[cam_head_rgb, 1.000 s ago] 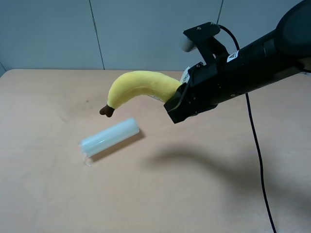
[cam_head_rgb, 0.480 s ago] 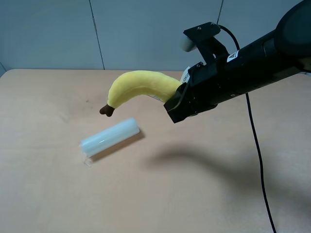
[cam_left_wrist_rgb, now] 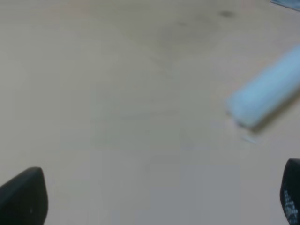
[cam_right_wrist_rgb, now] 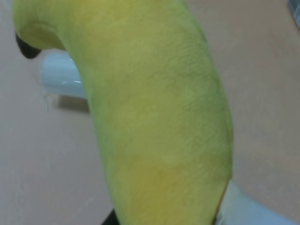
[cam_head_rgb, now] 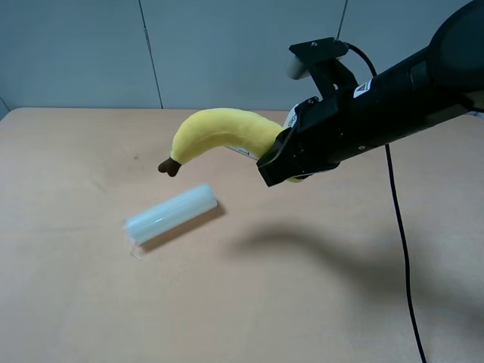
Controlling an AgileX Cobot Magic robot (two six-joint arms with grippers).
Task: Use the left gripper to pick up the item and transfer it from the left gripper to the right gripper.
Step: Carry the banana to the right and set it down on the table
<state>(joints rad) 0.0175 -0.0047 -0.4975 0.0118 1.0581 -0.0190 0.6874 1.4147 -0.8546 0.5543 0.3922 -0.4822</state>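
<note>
The yellow plush banana (cam_head_rgb: 219,130) hangs in the air above the table, its dark brown stem tip (cam_head_rgb: 169,167) pointing down and to the left. My right gripper (cam_head_rgb: 277,161) is shut on the banana's tag end, where a white tag (cam_head_rgb: 290,119) shows. In the right wrist view the banana (cam_right_wrist_rgb: 154,122) fills the picture. My left gripper (cam_left_wrist_rgb: 157,199) does not show in the exterior high view. In the left wrist view its two black fingertips (cam_left_wrist_rgb: 23,197) stand far apart over bare table, open and empty.
A translucent pale cylinder roll (cam_head_rgb: 172,214) lies on the tan table (cam_head_rgb: 76,302) below the banana's stem; it also shows in the left wrist view (cam_left_wrist_rgb: 267,91) and the right wrist view (cam_right_wrist_rgb: 61,75). A thin black cable (cam_head_rgb: 401,242) hangs from the right arm.
My right gripper still holds the banana in almost the same place. The roll has not moved.
</note>
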